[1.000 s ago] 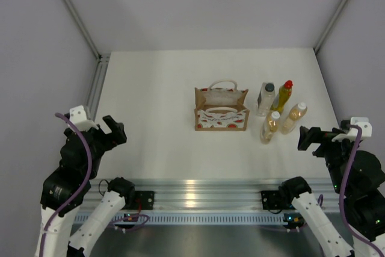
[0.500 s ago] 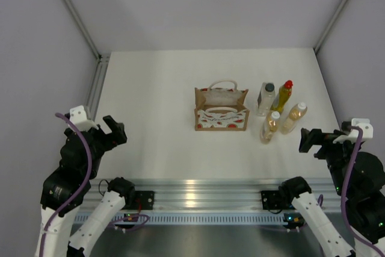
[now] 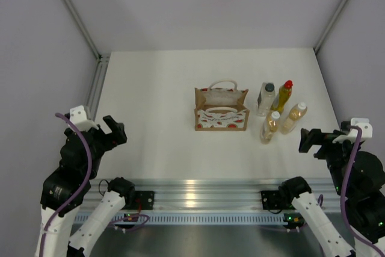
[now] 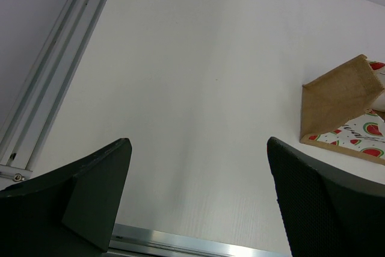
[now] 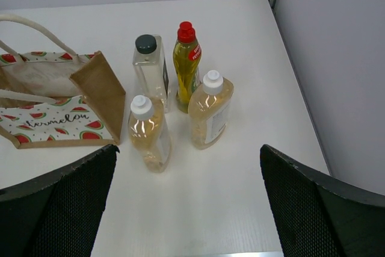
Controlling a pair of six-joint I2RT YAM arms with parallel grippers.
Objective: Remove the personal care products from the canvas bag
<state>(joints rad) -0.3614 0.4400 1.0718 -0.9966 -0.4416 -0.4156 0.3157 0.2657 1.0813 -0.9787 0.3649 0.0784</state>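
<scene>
Movement: almost none since the earlier frames; your arms, the bag and the bottles sit as before.
Left pincer (image 4: 198,148): spread wide and empty, high over the white table (image 4: 198,58).
Right pincer (image 5: 189,151): fingers wide apart, gripping nothing.
Canvas bag (image 5: 90,88): upright, ahead and left of your right pincer; well ahead and right of your left one.
Bottles: all upright on the table, outside the bag, straight ahead of your right pincer.
Nearest: left amber bottle (image 5: 147,133), just beside the bag; right amber bottle (image 5: 210,112).
Farther: clear bottle (image 5: 150,67); yellow bottle (image 5: 186,64).
</scene>
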